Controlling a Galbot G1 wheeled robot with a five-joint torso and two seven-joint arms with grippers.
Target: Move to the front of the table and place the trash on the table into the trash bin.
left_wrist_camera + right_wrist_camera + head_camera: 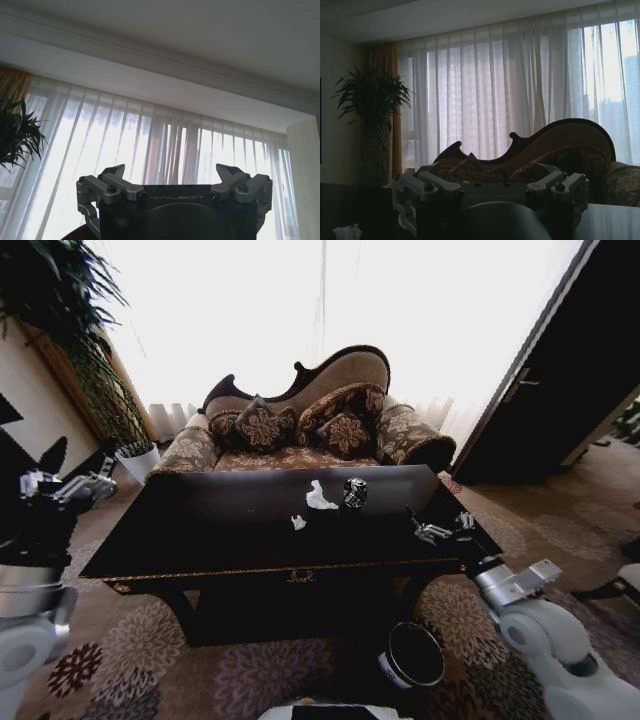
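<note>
Large dark glossy wooden table (pixel 200 530) — centre frame. On it, upper centre: crumpled white paper scraps (pixel 319 498) and a crushed dark shiny can (pixel 354 492). Small round black trash bin (pixel 413 655) is seen lower right, on the carpet. Left gripper (pixel 70 488) is held mid-left, right gripper (pixel 440 530) over the table's right edge — jaws apart on both.

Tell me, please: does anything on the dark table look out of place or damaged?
Yes. Litter lies on the table toward its far side: a crushed can, a crumpled white paper scrap beside it, and a smaller scrap nearer the front. Nothing looks spilled.
</note>
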